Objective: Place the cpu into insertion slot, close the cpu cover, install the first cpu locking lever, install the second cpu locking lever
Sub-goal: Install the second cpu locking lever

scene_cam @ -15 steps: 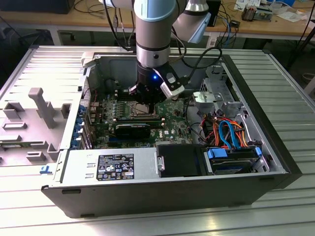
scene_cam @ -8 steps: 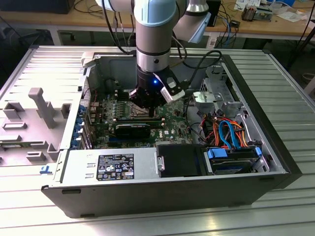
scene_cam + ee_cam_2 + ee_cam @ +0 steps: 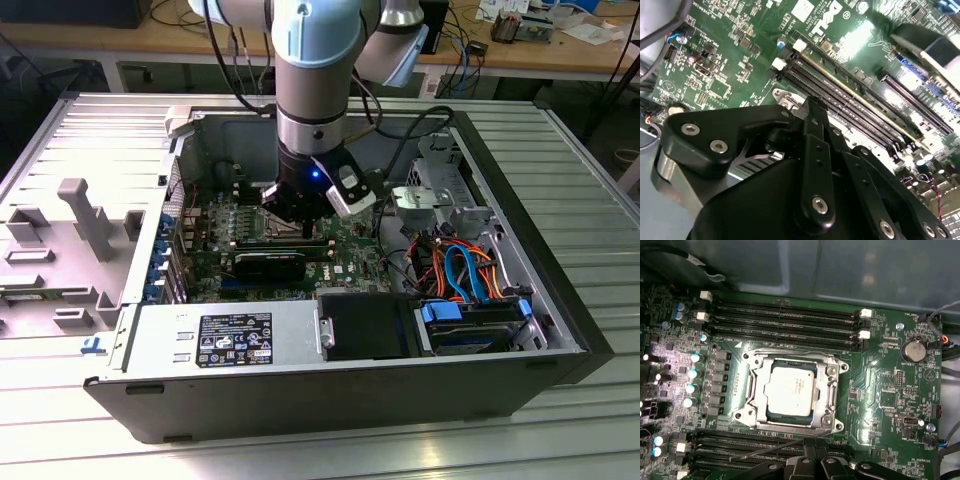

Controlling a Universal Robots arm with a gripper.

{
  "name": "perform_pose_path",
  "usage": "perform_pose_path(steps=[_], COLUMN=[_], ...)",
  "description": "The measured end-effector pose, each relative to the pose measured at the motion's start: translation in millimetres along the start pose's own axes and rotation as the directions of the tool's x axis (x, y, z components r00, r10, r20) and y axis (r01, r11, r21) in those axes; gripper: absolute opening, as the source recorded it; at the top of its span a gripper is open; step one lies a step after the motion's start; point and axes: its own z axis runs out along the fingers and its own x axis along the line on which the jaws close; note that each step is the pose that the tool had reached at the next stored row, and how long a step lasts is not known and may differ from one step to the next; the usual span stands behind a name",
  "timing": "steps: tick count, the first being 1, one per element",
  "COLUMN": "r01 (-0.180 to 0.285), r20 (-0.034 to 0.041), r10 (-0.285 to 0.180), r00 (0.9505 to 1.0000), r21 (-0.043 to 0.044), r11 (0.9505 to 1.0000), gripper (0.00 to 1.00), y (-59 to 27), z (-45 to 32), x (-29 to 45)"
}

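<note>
In the first wrist view the cpu, a dull silver square, lies flat in the insertion slot on the green board. The cpu cover, a silver frame, lies down around the chip's edges. A thin wire locking lever runs slantwise beside the socket and ends at my gripper, which is shut at the socket's edge; whether it pinches the lever I cannot tell. In the exterior view my gripper reaches down into the open computer case, hiding the socket. The second wrist view shows its black fingers low over the board.
Long black memory slots flank the socket on both sides. In the exterior view a power supply, a black fan shroud and a drive bay with orange and blue cables fill the case's near side. A grey plastic part lies on the table.
</note>
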Motion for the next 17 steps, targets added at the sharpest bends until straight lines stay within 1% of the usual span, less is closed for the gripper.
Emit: perform_pose_path(steps=[2, 3, 4, 5, 7, 8, 13, 15, 17], r01=[0.0, -0.001, -0.001, -0.001, -0.001, -0.001, -0.001, -0.001, -0.002], r20=[0.0022, 0.0042, 0.0055, 0.0062, 0.0084, 0.0088, 0.0097, 0.0103, 0.0113], r10=[0.0, 0.001, 0.001, 0.001, 0.002, 0.002, 0.002, 0.002, 0.003], r00=[1.0, 1.0, 1.0, 1.0, 1.0, 1.0, 1.0, 0.9999, 0.9999], r21=[-0.02, -0.0377, -0.0487, -0.0546, -0.0743, -0.0778, -0.0861, -0.0913, -0.0998], r11=[0.9998, 0.9993, 0.9988, 0.9985, 0.9972, 0.997, 0.9963, 0.9958, 0.995], gripper=[0.11, 0.11, 0.11, 0.11, 0.11, 0.11, 0.11, 0.11, 0.11], y=[-0.9, -1.7, -2.6, -3.9, -9.0, -9.6, -12.7, -12.8, -13.3], z=[-0.1, -0.1, -0.2, -0.3, -0.6, -0.4, 2.1, 2.8, 3.5], x=[0.5, 1.2, 1.9, 2.6, 4.7, 5.1, 8.6, 12.8, 18.9])
